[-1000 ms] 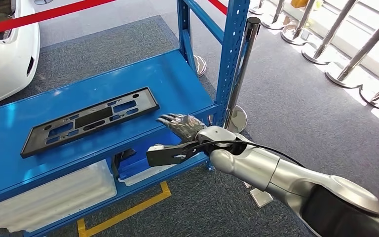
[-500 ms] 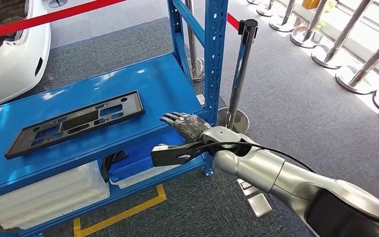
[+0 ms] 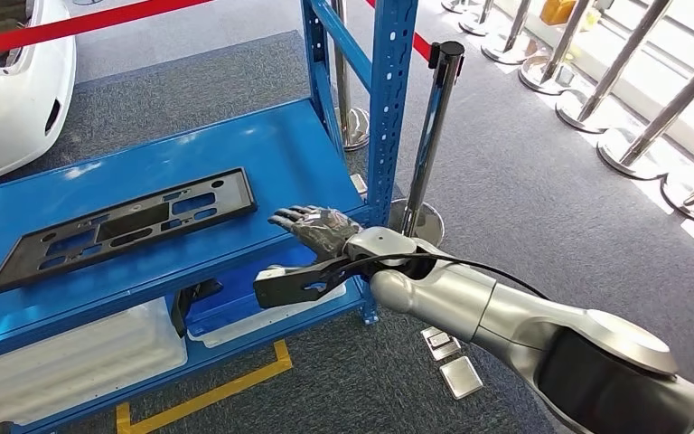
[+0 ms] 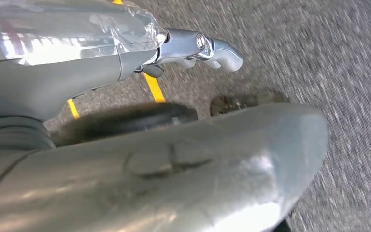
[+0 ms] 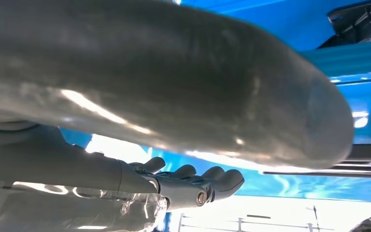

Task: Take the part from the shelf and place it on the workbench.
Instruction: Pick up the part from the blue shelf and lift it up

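Right hand (image 3: 318, 226) is empty, fingers spread flat over the blue metal shelf (image 3: 271, 145), mid-frame, probably lining up for the long black plastic frame part (image 3: 126, 226) lying centre-left. Left hand is open and empty, hanging over the grey carpet.

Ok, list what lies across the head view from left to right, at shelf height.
White car body → black part on the blue shelf → right hand → blue upright post → chrome stanchion.

A long, flat black plastic frame part (image 3: 125, 226), rectangular with several cut-out slots and small holes, lies face up on the blue metal shelf (image 3: 262, 149), set slightly askew, its right end near the shelf's front edge.
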`<state>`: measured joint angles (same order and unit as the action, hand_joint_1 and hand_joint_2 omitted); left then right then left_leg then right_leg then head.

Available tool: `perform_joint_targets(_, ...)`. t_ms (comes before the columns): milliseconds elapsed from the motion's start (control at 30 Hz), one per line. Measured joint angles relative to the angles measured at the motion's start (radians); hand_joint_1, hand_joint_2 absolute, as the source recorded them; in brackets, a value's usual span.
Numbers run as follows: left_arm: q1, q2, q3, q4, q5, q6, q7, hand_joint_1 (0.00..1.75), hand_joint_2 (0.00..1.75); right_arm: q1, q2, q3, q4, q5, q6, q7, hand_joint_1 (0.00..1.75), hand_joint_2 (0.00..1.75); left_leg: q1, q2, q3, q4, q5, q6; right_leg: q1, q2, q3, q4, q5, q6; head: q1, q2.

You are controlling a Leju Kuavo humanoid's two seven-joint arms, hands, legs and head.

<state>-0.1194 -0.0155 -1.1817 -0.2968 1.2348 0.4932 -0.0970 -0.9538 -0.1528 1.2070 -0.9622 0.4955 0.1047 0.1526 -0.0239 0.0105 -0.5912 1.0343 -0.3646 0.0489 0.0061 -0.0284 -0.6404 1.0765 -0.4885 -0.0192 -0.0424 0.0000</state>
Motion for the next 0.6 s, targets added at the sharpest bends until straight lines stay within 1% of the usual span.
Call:
perform_joint_targets(33, 0.000, 0.000, 0.000, 0.000, 0.000, 0.000, 0.000, 0.00, 0.00, -0.001, 0.000, 0.000, 0.000, 0.000, 0.000, 0.000, 0.00, 0.00, 0.004, -0.003, 0.010, -0.014, 0.007, -0.006, 0.000, 0.007, -0.008, 0.021, -0.014, 0.005, 0.002, 0.000)
perform_joint_targets(67, 0.001, 0.000, 0.000, 0.000, 0.000, 0.000, 0.000, 0.00, 0.00, -0.002, 0.000, 0.000, 0.000, 0.000, 0.000, 0.000, 0.00, 0.00, 0.007, -0.004, 0.017, -0.023, 0.013, -0.011, -0.002, 0.015, -0.026, 0.060, -0.036, 0.010, 0.007, 0.000)
perform_joint_targets(133, 0.000, -0.002, 0.000, 0.000, 0.000, -0.001, -0.001, 0.00, 0.00, 0.000, 0.000, 0.000, 0.002, -0.001, 0.000, 0.000, 0.00, 0.00, 0.008, -0.008, 0.018, -0.024, 0.015, -0.011, -0.005, 0.023, -0.082, 0.174, -0.084, 0.021, 0.021, 0.000)
perform_joint_targets(167, 0.001, -0.002, 0.000, 0.000, -0.001, -0.001, -0.001, 0.00, 0.00, 0.003, -0.001, 0.000, 0.003, -0.002, 0.000, 0.000, 0.00, 0.00, 0.008, -0.010, 0.018, -0.022, 0.014, -0.012, -0.007, 0.023, -0.106, 0.218, -0.093, 0.025, 0.027, 0.000)
perform_joint_targets(200, 0.001, -0.003, 0.000, 0.000, -0.001, -0.001, -0.001, 0.00, 0.00, 0.004, -0.001, 0.000, 0.004, -0.003, 0.000, 0.000, 0.00, 0.00, 0.009, -0.012, 0.018, -0.020, 0.011, -0.013, -0.009, 0.024, -0.117, 0.231, -0.085, 0.028, 0.033, 0.000)
perform_joint_targets(233, 0.001, -0.003, 0.000, 0.000, -0.001, -0.002, -0.001, 0.00, 0.00, 0.005, -0.002, 0.000, 0.005, -0.003, 0.000, 0.000, 0.00, 0.00, 0.009, -0.014, 0.018, -0.016, 0.008, -0.015, -0.011, 0.024, -0.111, 0.207, -0.059, 0.029, 0.040, 0.000)
perform_joint_targets(267, 0.000, -0.003, 0.000, 0.000, -0.001, -0.002, -0.001, 0.00, 0.00, 0.005, -0.003, 0.000, 0.005, -0.003, 0.000, 0.000, 0.00, 0.00, 0.010, -0.016, 0.019, -0.011, 0.002, -0.019, -0.013, 0.024, -0.088, 0.148, -0.020, 0.030, 0.047, 0.000)
perform_joint_targets(300, 0.000, -0.003, 0.000, 0.000, -0.001, -0.002, -0.001, 0.00, 0.00, 0.004, -0.003, 0.000, 0.006, -0.003, 0.000, -0.001, 0.00, 0.00, 0.011, -0.018, 0.018, -0.006, -0.003, -0.023, -0.014, 0.025, -0.061, 0.086, 0.009, 0.026, 0.053, 0.000)
perform_joint_targets(333, -0.001, -0.003, 0.000, 0.000, -0.001, -0.003, -0.002, 0.00, 0.00, 0.003, -0.003, 0.000, 0.007, -0.003, 0.000, -0.002, 0.00, 0.00, 0.010, -0.019, 0.015, 0.001, -0.009, -0.027, -0.014, 0.026, -0.038, 0.031, 0.028, 0.020, 0.057, 0.000)
perform_joint_targets(367, -0.001, -0.003, 0.000, 0.000, -0.001, -0.003, -0.002, 0.00, 0.00, 0.003, -0.002, 0.000, 0.007, -0.003, 0.000, -0.003, 0.00, 0.00, 0.010, -0.019, 0.012, 0.006, -0.012, -0.032, -0.012, 0.027, -0.024, -0.001, 0.035, 0.012, 0.059, 0.000)
perform_joint_targets(400, -0.001, -0.004, 0.000, 0.000, -0.001, -0.004, -0.002, 0.00, 0.00, 0.002, -0.002, 0.000, 0.008, -0.003, 0.000, -0.005, 0.00, 0.00, 0.011, -0.020, 0.009, 0.008, -0.014, -0.037, -0.010, 0.029, -0.021, -0.010, 0.030, 0.004, 0.059, 0.000)
perform_joint_targets(433, -0.002, -0.004, 0.000, 0.000, 0.000, -0.004, -0.003, 0.00, 0.00, 0.001, -0.001, 0.000, 0.010, -0.003, 0.001, -0.007, 0.00, 0.00, 0.011, -0.020, 0.008, 0.009, -0.014, -0.041, -0.008, 0.029, -0.020, -0.015, 0.030, -0.003, 0.058, 0.000)
perform_joint_targets(500, -0.002, -0.004, 0.000, 0.000, 0.000, -0.005, -0.003, 0.00, 0.00, 0.000, 0.001, 0.000, 0.012, -0.004, 0.001, -0.010, 0.00, 0.00, 0.011, -0.020, 0.009, 0.016, -0.023, -0.052, -0.012, 0.027, -0.014, -0.024, 0.032, -0.015, 0.058, 0.000)
perform_joint_targets(533, -0.002, -0.004, 0.000, 0.000, 0.000, -0.005, -0.003, 0.00, 0.00, -0.001, 0.003, 0.000, 0.013, -0.006, 0.001, -0.012, 0.00, 0.00, 0.012, -0.019, 0.002, 0.037, -0.038, -0.058, -0.015, 0.026, -0.009, -0.029, 0.033, -0.020, 0.055, 0.000)
perform_joint_targets(567, -0.002, -0.004, 0.000, 0.000, 0.000, -0.004, -0.003, 0.00, 0.00, -0.002, 0.006, 0.000, 0.013, -0.008, 0.002, -0.015, 0.00, 0.00, 0.014, -0.019, -0.013, 0.076, -0.061, -0.066, -0.018, 0.025, -0.004, -0.035, 0.033, -0.023, 0.049, 0.000)
perform_joint_targets(600, -0.002, -0.004, 0.000, 0.000, 0.000, -0.004, -0.003, 0.00, 0.00, -0.003, 0.009, 0.000, 0.014, -0.010, 0.005, -0.018, 0.00, 0.00, 0.019, -0.018, -0.038, 0.132, -0.089, -0.073, -0.019, 0.024, -0.002, -0.036, 0.033, -0.025, 0.042, 0.000)
